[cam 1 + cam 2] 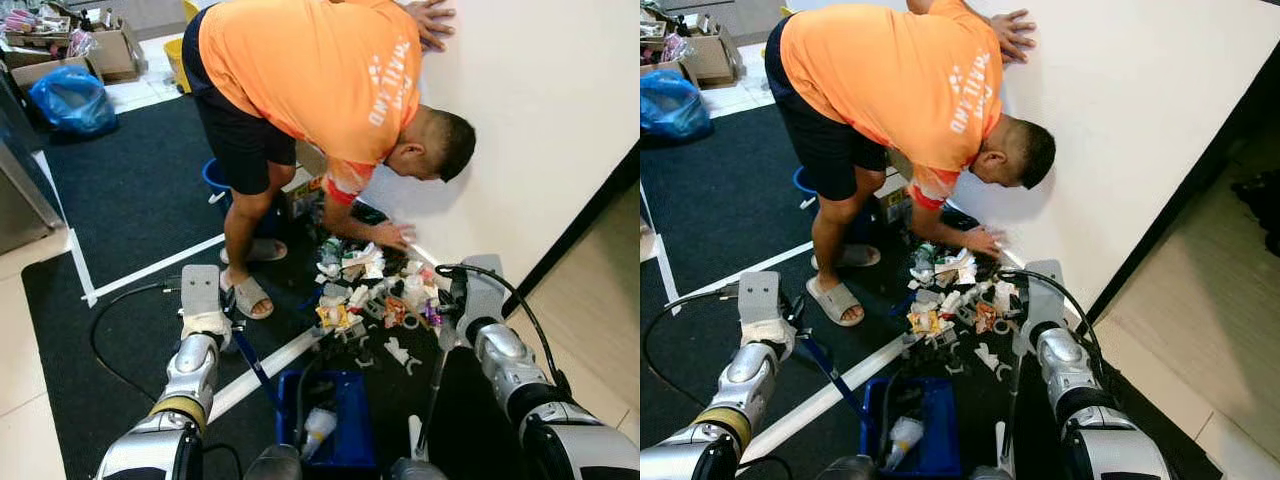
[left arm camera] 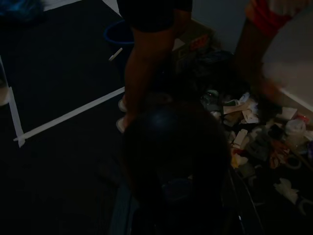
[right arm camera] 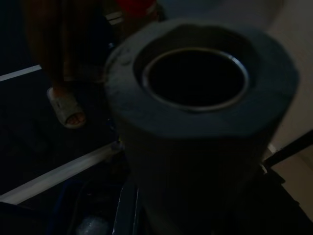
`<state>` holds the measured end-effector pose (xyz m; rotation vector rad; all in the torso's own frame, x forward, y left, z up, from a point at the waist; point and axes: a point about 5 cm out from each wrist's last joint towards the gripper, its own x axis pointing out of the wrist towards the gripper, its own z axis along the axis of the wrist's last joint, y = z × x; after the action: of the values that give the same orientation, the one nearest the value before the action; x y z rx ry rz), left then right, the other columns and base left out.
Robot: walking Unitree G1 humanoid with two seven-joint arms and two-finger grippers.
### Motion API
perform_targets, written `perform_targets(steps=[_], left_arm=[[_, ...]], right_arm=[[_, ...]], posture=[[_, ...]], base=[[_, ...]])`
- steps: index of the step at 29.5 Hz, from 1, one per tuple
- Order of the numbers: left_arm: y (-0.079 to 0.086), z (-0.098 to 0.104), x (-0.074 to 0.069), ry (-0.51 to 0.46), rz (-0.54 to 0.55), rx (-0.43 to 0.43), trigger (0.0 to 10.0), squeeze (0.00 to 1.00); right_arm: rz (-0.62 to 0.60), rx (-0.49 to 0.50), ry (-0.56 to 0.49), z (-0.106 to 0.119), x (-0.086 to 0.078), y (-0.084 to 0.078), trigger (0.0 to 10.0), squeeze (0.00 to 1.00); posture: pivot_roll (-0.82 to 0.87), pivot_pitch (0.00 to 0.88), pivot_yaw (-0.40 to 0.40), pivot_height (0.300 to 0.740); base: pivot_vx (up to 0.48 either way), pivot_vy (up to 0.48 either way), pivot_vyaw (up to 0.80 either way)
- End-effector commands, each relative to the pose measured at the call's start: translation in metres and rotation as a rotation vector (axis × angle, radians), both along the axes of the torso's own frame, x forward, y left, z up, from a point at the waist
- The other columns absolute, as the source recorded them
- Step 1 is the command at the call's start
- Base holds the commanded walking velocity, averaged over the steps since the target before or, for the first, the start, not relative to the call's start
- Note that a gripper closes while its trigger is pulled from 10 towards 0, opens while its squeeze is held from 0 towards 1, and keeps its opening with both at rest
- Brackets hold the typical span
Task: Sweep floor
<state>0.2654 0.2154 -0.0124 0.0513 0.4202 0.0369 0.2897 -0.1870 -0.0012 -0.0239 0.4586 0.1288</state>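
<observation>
On the dark floor, litter lies ahead; your hands' grip is unclear; next, sweep it into the near blue dustpan.

Orange shirt with white lettering; black shorts; blue dustpan; blue plastic bag; black mat crossed by white tape lines; white wall; multicoloured litter.

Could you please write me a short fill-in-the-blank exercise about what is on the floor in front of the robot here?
1. The person bending over wears a shirt coloured ____.
2. The litter lies on the dark mat beside the ____ wall.
3. The dustpan between the robot's arms is coloured ____.
4. The person's raised hand presses against the ____.

Missing words: orange; white; blue; wall
</observation>
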Motion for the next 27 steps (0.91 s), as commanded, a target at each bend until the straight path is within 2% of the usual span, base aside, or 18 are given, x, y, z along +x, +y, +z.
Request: perform_targets(steps=[1, 7, 10, 16, 27], left_arm=[[-0.005, -0.031, -0.03, 0.224, -0.066, 0.093, 10.0, 0.0], [-0.016, -0.031, -0.027, 0.23, -0.119, 0.123, 10.0, 0.0], [-0.03, -0.028, -0.019, 0.209, -0.169, 0.123, 10.0, 0.0], [-0.037, -0.025, -0.015, 0.187, -0.188, 0.116, 10.0, 0.0], [-0.038, -0.023, -0.013, 0.165, -0.194, 0.114, 10.0, 0.0]], right_arm=[[-0.028, 0.012, 0.083, -0.015, -0.014, -0.003, 10.0, 0.0], [-0.026, 0.011, 0.077, -0.015, -0.014, -0.002, 10.0, 0.0], [-0.024, 0.009, 0.074, -0.015, -0.014, -0.002, 10.0, 0.0], [-0.03, 0.009, 0.065, -0.014, -0.014, -0.004, 10.0, 0.0], [-0.031, 0.005, 0.052, -0.011, -0.011, -0.005, 10.0, 0.0]], posture=[[0.13, 0.021, -0.047, 0.74], [0.13, 0.027, -0.046, 0.74], [0.12, 0.031, -0.044, 0.74], [0.12, 0.029, -0.038, 0.74], [0.12, 0.029, -0.043, 0.74]], base=[[0.0, 0.0, 0.0], [0.0, 0.0, 0.0], [0.0, 0.0, 0.0], [0.0, 0.0, 0.0], [0.0, 0.0, 0.0]])
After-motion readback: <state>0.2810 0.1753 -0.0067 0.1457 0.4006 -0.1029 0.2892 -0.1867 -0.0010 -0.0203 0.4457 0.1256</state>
